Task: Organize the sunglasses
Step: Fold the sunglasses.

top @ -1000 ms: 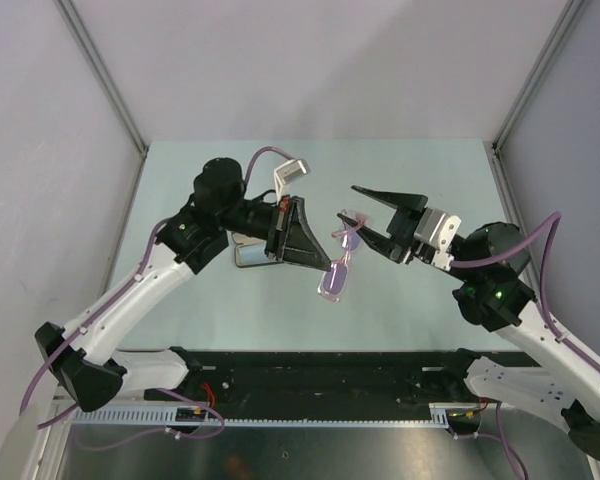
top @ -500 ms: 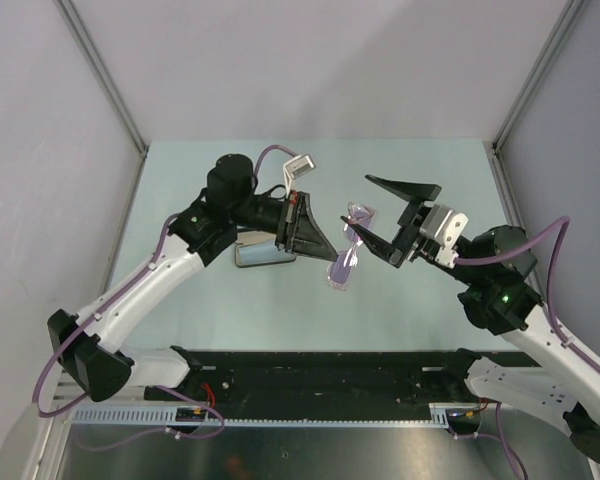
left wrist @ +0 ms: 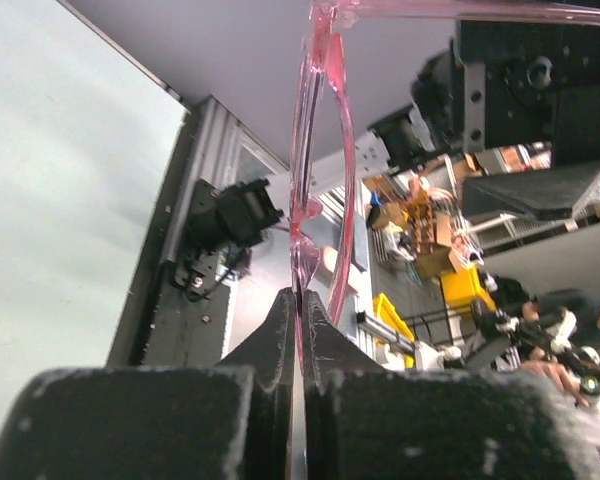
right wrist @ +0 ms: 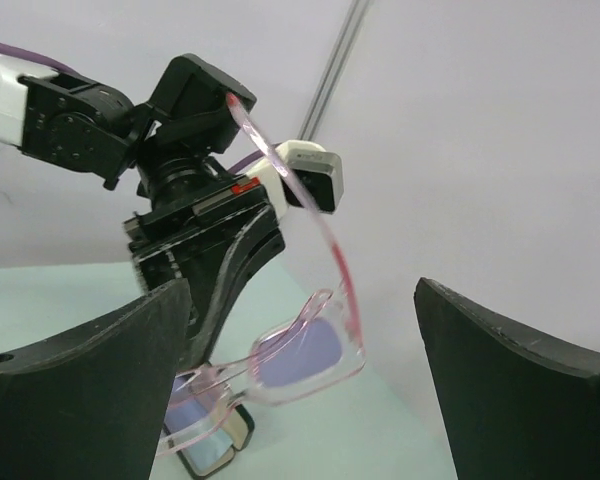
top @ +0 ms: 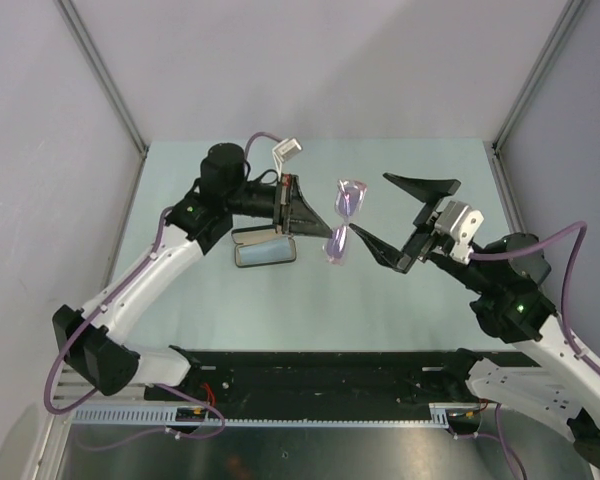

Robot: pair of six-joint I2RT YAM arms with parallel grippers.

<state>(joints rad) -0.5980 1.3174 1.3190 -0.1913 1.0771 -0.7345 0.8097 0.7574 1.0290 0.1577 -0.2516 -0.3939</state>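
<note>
Sunglasses [top: 340, 222] were in my left gripper [top: 315, 212] alone.
It pinched the frame, probably the bridge; my right gripper [top: 367, 202] had released, wide, free for folding.

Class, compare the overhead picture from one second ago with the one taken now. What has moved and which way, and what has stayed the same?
The left gripper has carried the sunglasses away from the arm bases, toward the table's far side. The right gripper has drawn back to the right and opened wider. Unchanged: the left gripper is shut on the sunglasses, and the black case lies on the table beneath the left arm.
</note>
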